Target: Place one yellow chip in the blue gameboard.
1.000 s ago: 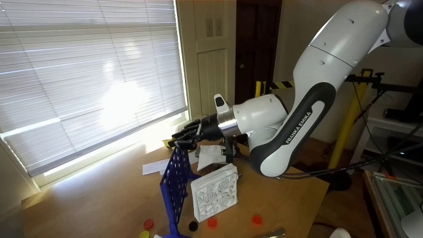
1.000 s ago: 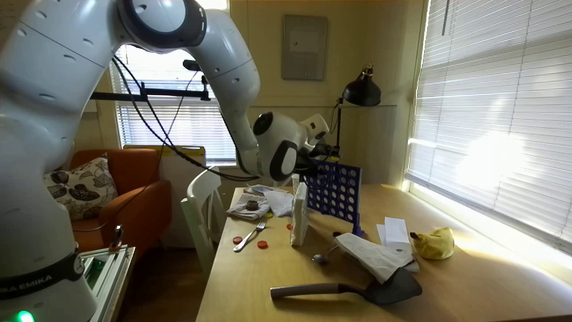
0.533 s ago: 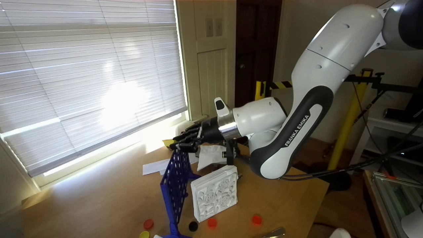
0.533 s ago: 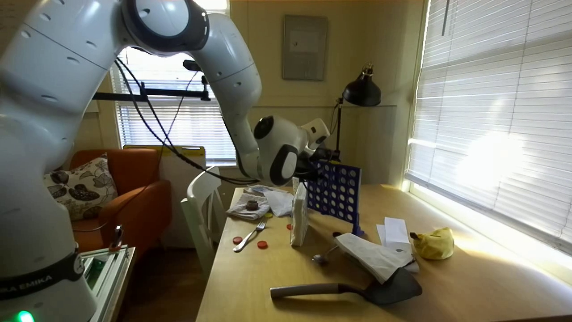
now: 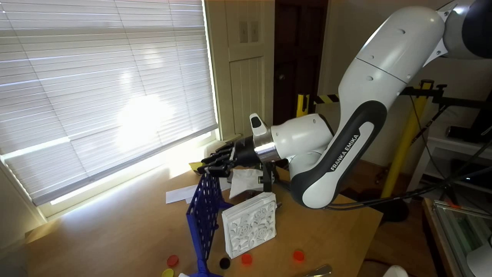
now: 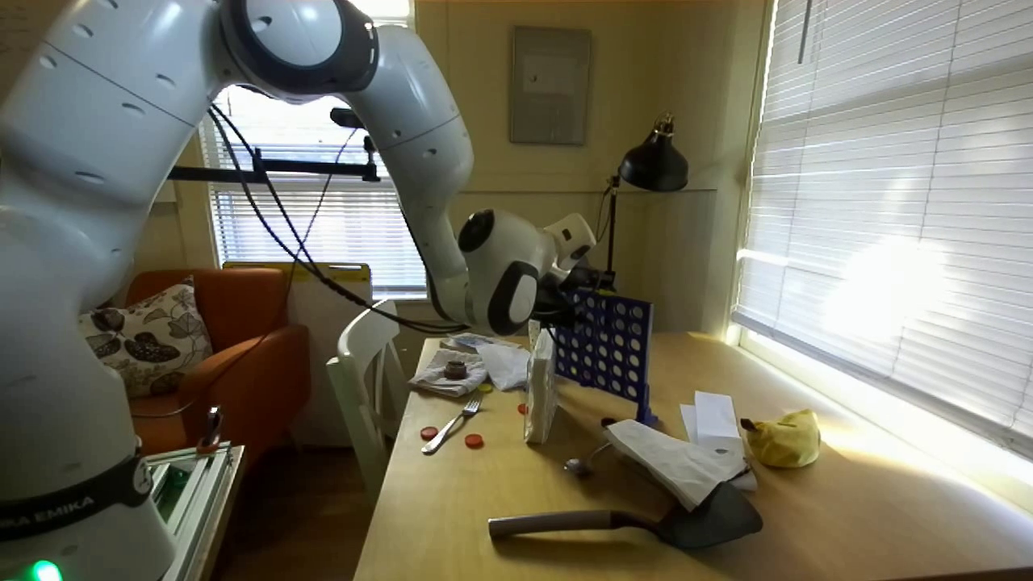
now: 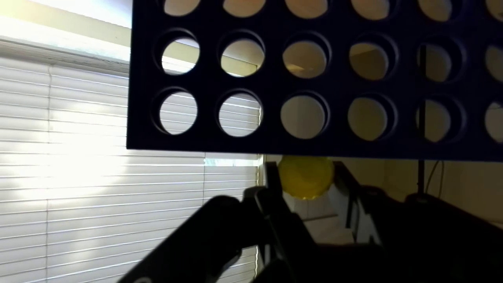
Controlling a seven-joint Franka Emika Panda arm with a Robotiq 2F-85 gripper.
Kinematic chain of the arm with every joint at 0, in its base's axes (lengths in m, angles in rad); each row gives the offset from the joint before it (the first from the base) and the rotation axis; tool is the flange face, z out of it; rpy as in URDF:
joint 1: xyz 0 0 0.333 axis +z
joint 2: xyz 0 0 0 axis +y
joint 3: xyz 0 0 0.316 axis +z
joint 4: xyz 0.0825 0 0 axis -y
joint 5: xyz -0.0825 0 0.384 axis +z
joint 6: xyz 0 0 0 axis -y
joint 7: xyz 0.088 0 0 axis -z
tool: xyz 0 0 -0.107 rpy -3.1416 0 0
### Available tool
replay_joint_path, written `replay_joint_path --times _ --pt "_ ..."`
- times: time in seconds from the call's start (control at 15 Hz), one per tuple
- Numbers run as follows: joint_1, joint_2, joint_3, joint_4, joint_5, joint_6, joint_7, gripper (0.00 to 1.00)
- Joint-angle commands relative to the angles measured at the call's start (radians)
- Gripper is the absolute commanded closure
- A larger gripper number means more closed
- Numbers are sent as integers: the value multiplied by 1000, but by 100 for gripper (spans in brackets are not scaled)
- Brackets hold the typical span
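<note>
The blue gameboard (image 5: pixel 205 215) stands upright on the table, seen nearly edge-on there; its holes show in an exterior view (image 6: pixel 605 343). Upside down in the wrist view, the board (image 7: pixel 275 84) fills the upper half, its top edge lowest. My gripper (image 7: pixel 306 173) is shut on a yellow chip (image 7: pixel 305 181), one finger against each side of its rim. Part of the chip is hidden behind the board's top edge; whether it sits in the slot I cannot tell. Other yellow chips lie on the table in both exterior views: a chip (image 5: pixel 168 273) and a chip (image 6: pixel 485 388).
A white carved box (image 5: pixel 250 227) stands close beside the board. Around them lie red chips (image 5: pixel 298 256), a black chip (image 5: pixel 225 263), a fork (image 6: pixel 452 428), a spoon (image 6: pixel 578 466), a spatula (image 6: pixel 710 520), napkins (image 6: pixel 678 460) and a yellow bundle (image 6: pixel 783 440).
Over the first half second the arm sinks slightly, bringing the gripper and chip down to the board's top edge. Since then almost nothing has moved.
</note>
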Motion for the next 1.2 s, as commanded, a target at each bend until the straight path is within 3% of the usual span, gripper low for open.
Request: replay_joint_path --times 0.0,0.4,0.87,1.13 --pt "13 17 -19 15 -3 15 10 39" --pt "6 12 -19 11 -13 16 20 0" --pt "-90 -97 57 -27 -175 -71 161 0" --pt "-201 -196 125 -28 -396 -291 293 0"
